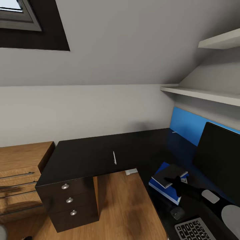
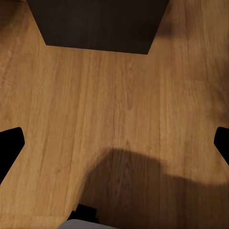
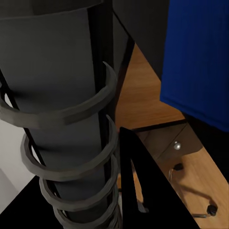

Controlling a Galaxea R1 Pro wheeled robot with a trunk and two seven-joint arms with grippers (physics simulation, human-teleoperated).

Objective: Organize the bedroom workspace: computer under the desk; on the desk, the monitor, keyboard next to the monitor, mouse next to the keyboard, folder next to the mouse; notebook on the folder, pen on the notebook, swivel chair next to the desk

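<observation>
Keyboard (image 1: 194, 230) sits nearest — right end effector (image 1: 176, 182) clamped on the notebook (image 1: 170, 175) over the folder (image 1: 164, 186); left end effector (image 2: 114, 143) spread apart.

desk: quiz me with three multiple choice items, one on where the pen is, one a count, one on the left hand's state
1. Where does the pen lie?
A. on the notebook
B. on the bare desk top, apart from the folder
C. on the floor

2. How many round silver knobs show on the dark drawers?
A. one
B. two
C. three

3. How is the left hand?
A. open, nothing between its fingers
B. shut on the pen
C. shut on the mouse

Answers:
1 B: the pen rests alone on the desk, well away from the folder.
2 C: three knobs, one per drawer.
3 A: the left hand is spread over wood floor.
</observation>
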